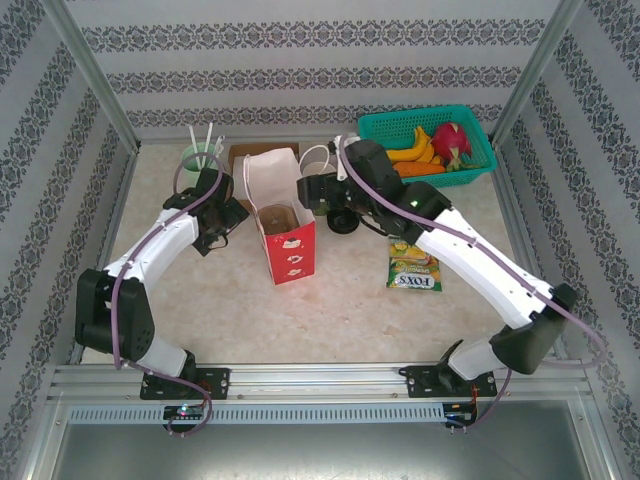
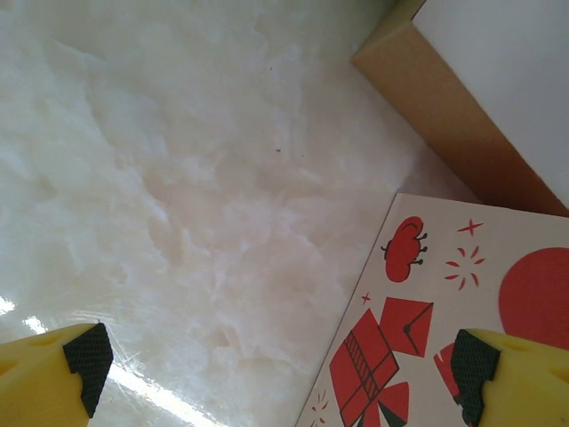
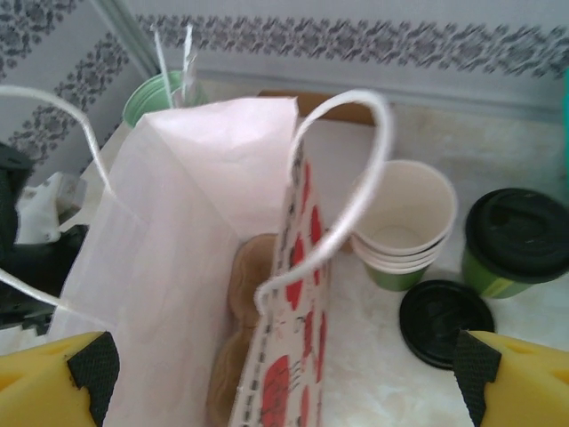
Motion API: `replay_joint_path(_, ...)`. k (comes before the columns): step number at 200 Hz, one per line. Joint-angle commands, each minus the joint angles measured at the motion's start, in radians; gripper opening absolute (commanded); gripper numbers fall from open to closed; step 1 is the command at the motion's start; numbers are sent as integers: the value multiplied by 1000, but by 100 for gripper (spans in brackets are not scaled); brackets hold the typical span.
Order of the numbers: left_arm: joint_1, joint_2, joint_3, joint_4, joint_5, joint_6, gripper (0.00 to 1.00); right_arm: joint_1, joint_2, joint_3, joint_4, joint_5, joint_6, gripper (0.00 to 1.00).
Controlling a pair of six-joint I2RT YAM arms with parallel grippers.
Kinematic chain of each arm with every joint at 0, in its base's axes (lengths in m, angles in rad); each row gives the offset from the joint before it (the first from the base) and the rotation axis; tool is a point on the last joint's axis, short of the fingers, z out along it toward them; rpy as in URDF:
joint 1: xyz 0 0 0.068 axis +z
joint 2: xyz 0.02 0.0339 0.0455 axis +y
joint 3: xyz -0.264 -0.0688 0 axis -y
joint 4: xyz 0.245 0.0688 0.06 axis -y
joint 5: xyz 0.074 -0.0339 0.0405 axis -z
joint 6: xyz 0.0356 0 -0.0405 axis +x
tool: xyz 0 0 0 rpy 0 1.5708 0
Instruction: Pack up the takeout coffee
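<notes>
Left gripper [image 2: 276, 356], right gripper [image 3: 280, 365]: jaws released, empty, both at the bag [image 3: 204, 231]. Takeout coffee [image 3: 518, 242] stands lidded toward the table [image 1: 350, 310] far edge, beside cup stack [image 3: 404, 227].

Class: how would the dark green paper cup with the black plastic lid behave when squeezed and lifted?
The dark green paper cup with black plastic lid probably dents under hard squeezing. Its seated lid likely stiffens the rim. Short and upright, it seems unlikely to tip.

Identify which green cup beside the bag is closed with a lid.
The takeout coffee, standing alone with a black lid on; the stack of cups beside it is open, cream insides showing.
</notes>
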Motion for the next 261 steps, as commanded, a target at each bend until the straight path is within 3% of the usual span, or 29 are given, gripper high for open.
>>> replay_joint_path(1,-12,-65,-7,50,-42,24,99,-40,-39,-57,20,98,-74,98)
replay_joint_path(50,-11,-191,-85,103,-172,3,99,-261,-94,-205,74,-149,36,98)
replay_joint_path(81,-11,-265,-124,124,-250,11,99,-379,-93,-299,144,-128,200,98)
replay_joint_path(97,-11,-300,-147,144,-275,13,99,-411,-92,-358,233,-146,188,98)
replay_joint_path(121,-10,-337,-179,163,-311,10,99,-425,-27,-323,197,-145,113,98)
replay_joint_path(148,-11,-350,-190,166,-322,10,99,-452,62,-302,223,-238,102,98)
replay_joint_path(167,-10,-348,-188,160,-319,12,99,-448,112,-302,269,-224,110,98)
replay_joint_path(201,-9,-347,-189,155,-320,15,99,-427,246,-162,151,-132,96,98)
replay_joint_path(261,-8,-343,-193,168,-313,35,99,-405,447,18,75,-140,45,98)
